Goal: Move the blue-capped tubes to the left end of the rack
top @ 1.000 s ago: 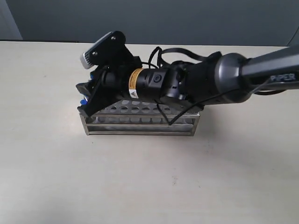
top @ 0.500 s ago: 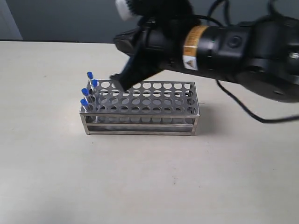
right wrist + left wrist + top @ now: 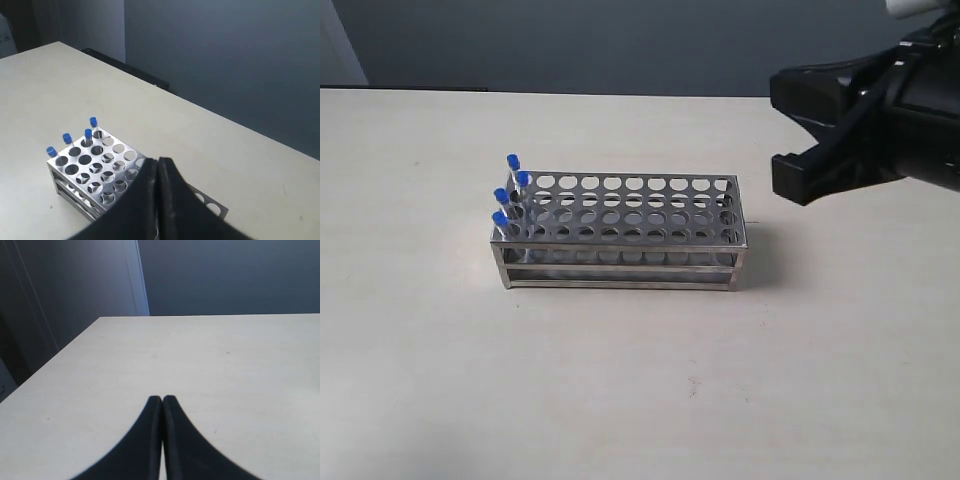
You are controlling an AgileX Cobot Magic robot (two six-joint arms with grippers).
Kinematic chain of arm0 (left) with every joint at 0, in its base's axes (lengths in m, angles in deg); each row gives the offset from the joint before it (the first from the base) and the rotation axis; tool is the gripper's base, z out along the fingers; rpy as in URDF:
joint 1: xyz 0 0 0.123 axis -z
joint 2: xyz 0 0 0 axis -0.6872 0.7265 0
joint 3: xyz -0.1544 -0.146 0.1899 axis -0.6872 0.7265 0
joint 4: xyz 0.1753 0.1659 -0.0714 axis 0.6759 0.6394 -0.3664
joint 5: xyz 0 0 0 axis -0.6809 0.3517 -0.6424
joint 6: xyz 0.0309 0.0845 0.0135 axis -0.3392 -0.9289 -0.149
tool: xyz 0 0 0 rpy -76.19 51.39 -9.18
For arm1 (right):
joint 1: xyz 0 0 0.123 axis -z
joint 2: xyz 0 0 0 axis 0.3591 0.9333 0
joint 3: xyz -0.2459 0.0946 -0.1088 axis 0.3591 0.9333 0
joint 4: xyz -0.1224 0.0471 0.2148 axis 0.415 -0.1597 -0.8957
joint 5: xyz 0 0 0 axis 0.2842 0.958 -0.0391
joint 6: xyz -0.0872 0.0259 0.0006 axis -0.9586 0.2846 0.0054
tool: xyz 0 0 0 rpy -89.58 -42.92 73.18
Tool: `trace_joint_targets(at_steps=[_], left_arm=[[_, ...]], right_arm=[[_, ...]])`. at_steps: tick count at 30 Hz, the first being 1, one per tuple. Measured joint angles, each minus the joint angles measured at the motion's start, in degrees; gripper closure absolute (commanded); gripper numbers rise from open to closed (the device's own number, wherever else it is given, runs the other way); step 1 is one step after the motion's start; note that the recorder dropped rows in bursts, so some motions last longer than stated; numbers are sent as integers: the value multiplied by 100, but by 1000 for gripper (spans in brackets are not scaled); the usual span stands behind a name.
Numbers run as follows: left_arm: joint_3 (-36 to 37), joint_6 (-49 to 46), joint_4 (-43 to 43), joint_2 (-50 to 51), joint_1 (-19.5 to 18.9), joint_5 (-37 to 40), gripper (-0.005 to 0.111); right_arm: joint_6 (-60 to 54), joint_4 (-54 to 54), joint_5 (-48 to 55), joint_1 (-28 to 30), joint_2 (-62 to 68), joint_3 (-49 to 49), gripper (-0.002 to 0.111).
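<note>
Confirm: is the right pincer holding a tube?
No, the right pincer is shut and empty; all four blue-capped tubes stand in the rack.

Rack (image 3: pixel 620 268) is gleaming silver-grey, its top plate showing a regular grid of round holes. Blue-capped tubes (image 3: pixel 501 196) are showing bright blue caps over clear bodies. Table (image 3: pixel 620 400) is reading pale cream, faintly speckled. Wall (image 3: pixel 620 40) behind is looking dark slate blue-grey. Left gripper (image 3: pixel 162 400) and right gripper (image 3: pixel 158 164) are both appearing matt black.
</note>
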Motion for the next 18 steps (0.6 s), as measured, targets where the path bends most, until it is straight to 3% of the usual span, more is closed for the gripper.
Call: trace_joint_targets(at_steps=[11,18], left_arm=[[0,0,0,0,0,0,106],[0,0,0,0,0,0,106]], right_arm=[[476,44,182,124,-167,90,108],[709,44,387,917,-971,649,108]])
